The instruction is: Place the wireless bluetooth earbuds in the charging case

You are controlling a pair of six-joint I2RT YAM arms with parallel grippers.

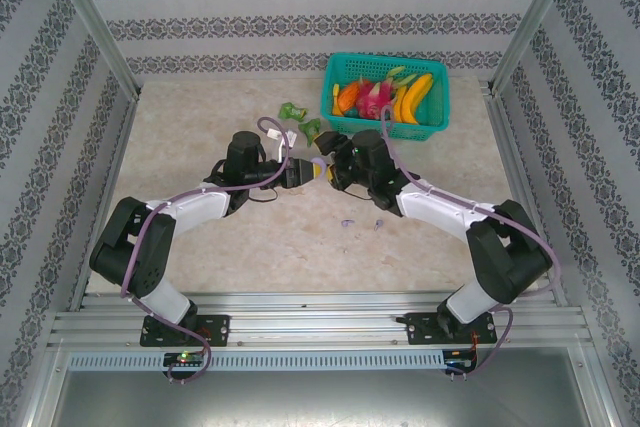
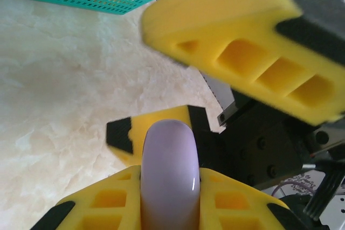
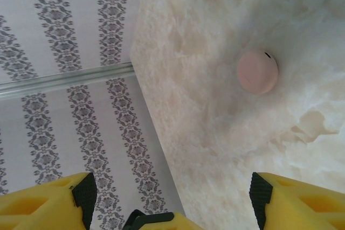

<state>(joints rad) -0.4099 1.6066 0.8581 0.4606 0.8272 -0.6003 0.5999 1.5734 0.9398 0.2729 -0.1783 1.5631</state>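
Note:
My left gripper (image 1: 306, 172) is shut on a pale purple rounded charging case (image 2: 167, 171), held edge-on between its yellow fingers (image 2: 108, 203) above the middle of the table. My right gripper (image 1: 330, 168) faces it tip to tip and stands open. One of its fingers (image 2: 242, 41) sits above the case's far end and the other just behind it. Two tiny pale earbuds (image 1: 347, 223) lie on the table in front of the grippers, apart from both. A pink round case (image 3: 258, 71) lies closed on the table beyond my right gripper (image 3: 172, 195), which holds nothing.
A teal basket (image 1: 432, 130) of toy fruit stands at the back right, close behind the right wrist. Green crumpled wrappers (image 1: 292, 110) lie just behind the two grippers. Patterned walls close in the table (image 1: 200, 137) on three sides.

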